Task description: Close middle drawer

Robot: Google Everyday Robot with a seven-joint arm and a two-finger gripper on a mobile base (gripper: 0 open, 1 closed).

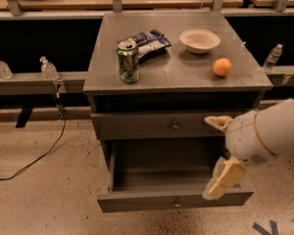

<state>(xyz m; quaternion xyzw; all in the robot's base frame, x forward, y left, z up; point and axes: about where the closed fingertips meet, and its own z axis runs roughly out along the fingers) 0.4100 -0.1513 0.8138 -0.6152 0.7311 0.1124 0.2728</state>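
The middle drawer [175,199] is a long, shallow grey box pulled far out of the grey cabinet [176,67], with a low front panel and a small round knob [176,204]. Its inside looks empty. My gripper [221,151] is at the right, in front of the drawer's right side. Its two cream fingers [225,179] are spread wide, one near the drawer above and one just above the open drawer's front right corner. It holds nothing. The white arm [269,131] hides the drawer's right wall.
Above the open drawer is a shut drawer with a knob [175,126]. On the cabinet top are a green can [128,61], a chip bag [148,40], a white bowl [200,40] and an orange [222,67]. A cable [44,153] lies on the floor at left. Bottles [48,68] stand on a ledge.
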